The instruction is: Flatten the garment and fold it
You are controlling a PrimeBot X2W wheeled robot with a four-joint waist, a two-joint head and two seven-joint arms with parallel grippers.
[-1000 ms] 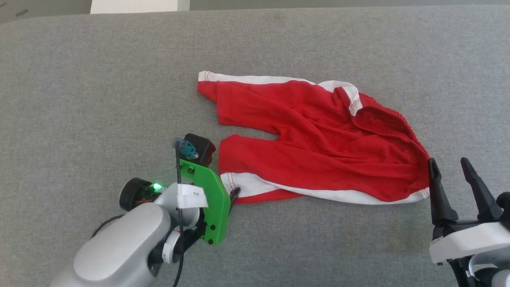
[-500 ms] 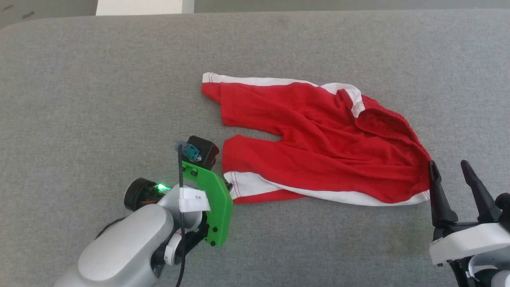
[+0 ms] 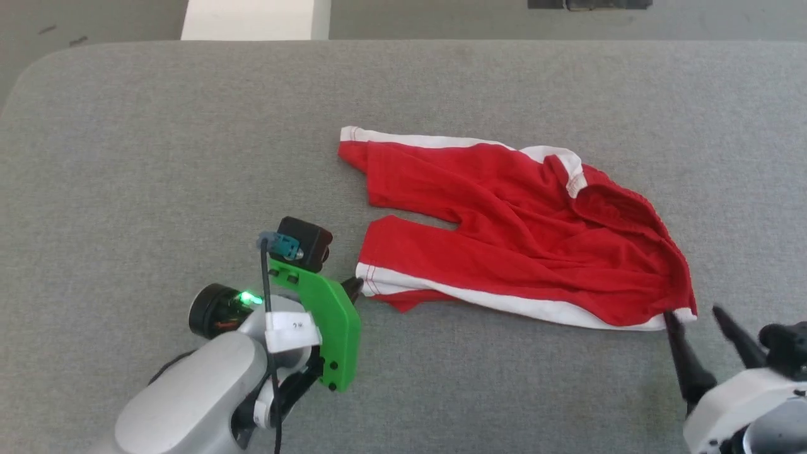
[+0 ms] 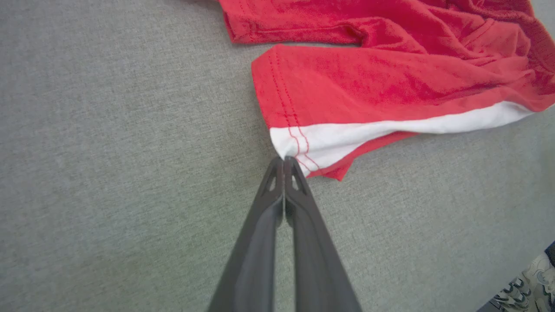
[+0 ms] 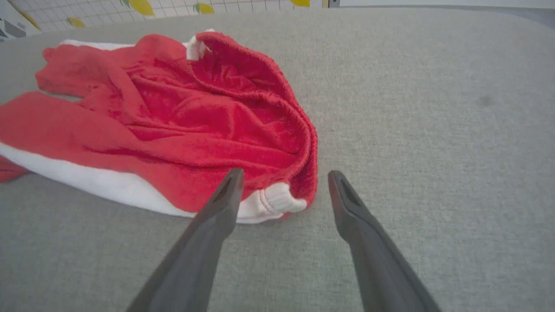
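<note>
The garment [image 3: 517, 252] is a pair of red shorts with white side stripes, lying rumpled on the grey surface with the legs to the left and the gathered waistband to the right. My left gripper [image 3: 353, 288] is shut, its tips pinching the white hem corner of the near leg [image 4: 299, 143]; the left wrist view shows the left gripper [image 4: 284, 160] with fingers pressed together at that corner. My right gripper [image 3: 693, 313] is open at the near waistband corner. In the right wrist view the right gripper [image 5: 284, 175] straddles the white waistband end of the garment [image 5: 195, 112], one finger on each side.
The grey padded surface [image 3: 157, 157] spreads wide to the left and in front of the shorts, with a rounded far-left corner. A white block [image 3: 255, 19] stands beyond the far edge. A shoe [image 4: 529, 286] shows below the surface's edge in the left wrist view.
My left gripper has closed on the near leg's hem corner. The right gripper has dropped lower and tilted toward the waistband corner. The head camera has shifted.
</note>
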